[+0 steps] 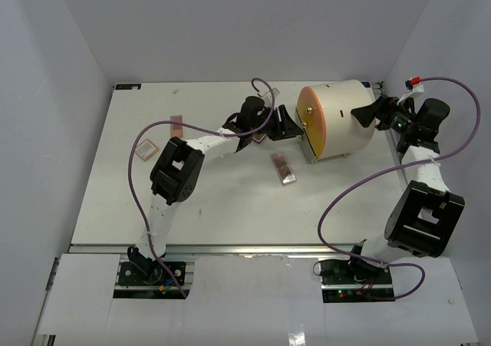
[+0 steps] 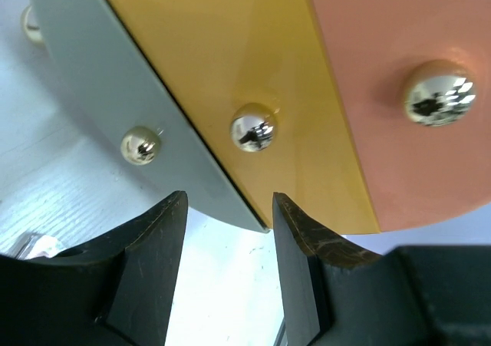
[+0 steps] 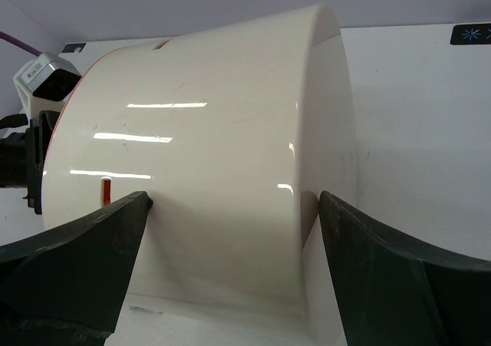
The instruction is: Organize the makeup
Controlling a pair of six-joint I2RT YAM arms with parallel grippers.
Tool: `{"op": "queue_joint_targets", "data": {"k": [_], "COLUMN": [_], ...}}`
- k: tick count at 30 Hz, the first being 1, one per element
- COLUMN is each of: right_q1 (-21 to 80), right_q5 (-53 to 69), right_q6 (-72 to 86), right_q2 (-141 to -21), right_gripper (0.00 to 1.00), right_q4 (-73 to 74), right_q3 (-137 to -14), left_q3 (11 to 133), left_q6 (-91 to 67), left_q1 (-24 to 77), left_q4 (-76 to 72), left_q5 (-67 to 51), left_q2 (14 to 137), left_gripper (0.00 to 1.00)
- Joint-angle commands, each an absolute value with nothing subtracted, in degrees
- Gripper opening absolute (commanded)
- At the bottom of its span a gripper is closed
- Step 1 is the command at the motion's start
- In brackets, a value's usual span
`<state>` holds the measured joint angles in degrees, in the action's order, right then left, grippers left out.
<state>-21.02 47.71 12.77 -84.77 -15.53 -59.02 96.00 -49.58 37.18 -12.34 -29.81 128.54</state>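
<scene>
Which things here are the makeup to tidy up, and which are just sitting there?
Makeup to tidy: brown palette, thin pink palette, small grey square palette.
Not makeup: big cream cylinder with the orange front.

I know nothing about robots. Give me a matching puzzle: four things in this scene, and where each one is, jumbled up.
Things:
1. brown palette
2. pink strip
3. left tool
4. right tool

Places:
A. open around the back end of the cream drum
B. middle of the table
C. at the orange front of the drum
D. left side, towards the far edge

Pairs: 1-B, 2-D, 3-C, 4-A
</scene>
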Motion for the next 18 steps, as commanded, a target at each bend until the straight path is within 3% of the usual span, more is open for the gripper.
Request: {"op": "queue_joint_targets", "data": {"k": [1,18], "right_q1": [-21.1,-21.5], "right_q5": [50.5,54.4], "right_q6": [9.4,7.5], "right_q2": [-82.4,-81.7], "right_gripper": [0.97,0.98], "right_q4": [-14.1,-16.2], "right_q3": [-57.7,-56.1], "left_q3": [95.1,101.0], "left_q6": [-51.7,-54.5], "left_q1": [36.4,35.8], "left_q4": [-16.4,-17.1], "left_q5": [-31.2,-32.1], "left_q2": [127.4,136.1], "left_gripper": [0.56,0.54]}}
